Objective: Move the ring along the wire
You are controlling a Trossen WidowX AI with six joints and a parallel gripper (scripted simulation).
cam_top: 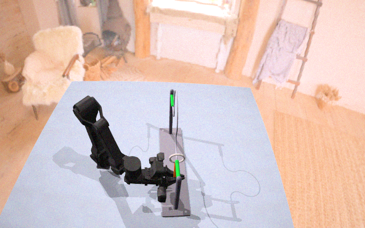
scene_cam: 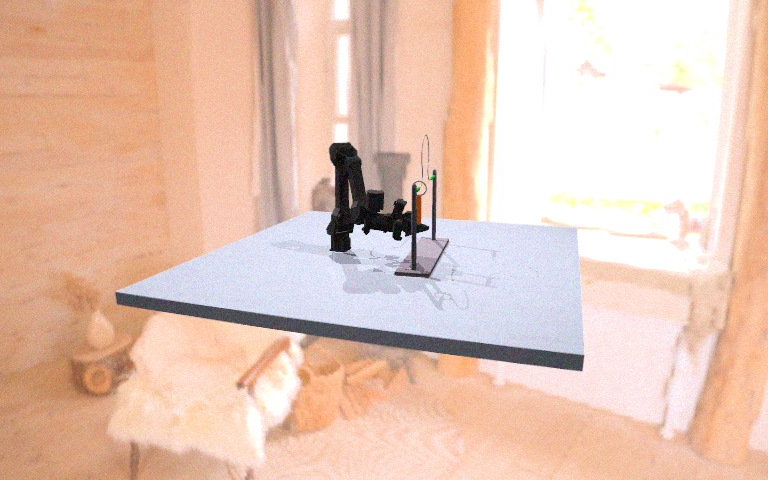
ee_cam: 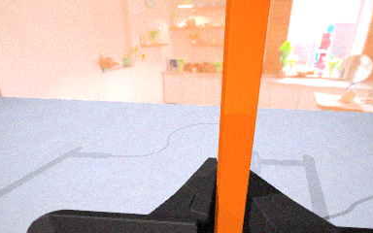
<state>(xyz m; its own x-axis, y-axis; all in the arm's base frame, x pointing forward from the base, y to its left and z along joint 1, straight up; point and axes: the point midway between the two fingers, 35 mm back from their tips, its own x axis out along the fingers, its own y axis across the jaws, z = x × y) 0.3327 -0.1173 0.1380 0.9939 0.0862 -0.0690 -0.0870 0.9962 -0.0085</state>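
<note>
We have the gripper (cam_top: 170, 177) clamped on the orange handle (ee_cam: 239, 112), which stands upright between the jaws in the wrist view and runs out of the top of that picture. The arm (cam_top: 102, 141) reaches low across the desk (cam_top: 229, 118) from its base toward the near post (cam_top: 177, 193), close to the desk's near edge in the top view.

The ring (cam_top: 176, 157) stands upright at the top of the handle, around the green part (cam_top: 177, 167) of the wire next to the near post. We see the wire pass through the ring in the top view; whether the ring's rim touches the green part we cannot tell. The thin grey wire (cam_top: 176, 132) runs on from there along the grey base plate (cam_top: 167, 141) and loops up above the far post (cam_top: 170, 118), which carries its own green part (cam_top: 171, 99) toward the desk's far edge.

In the exterior view, the handle (scene_cam: 418, 208) shows just beside the near post (scene_cam: 413, 237), with the ring (scene_cam: 418, 186) at the post's top.
</note>
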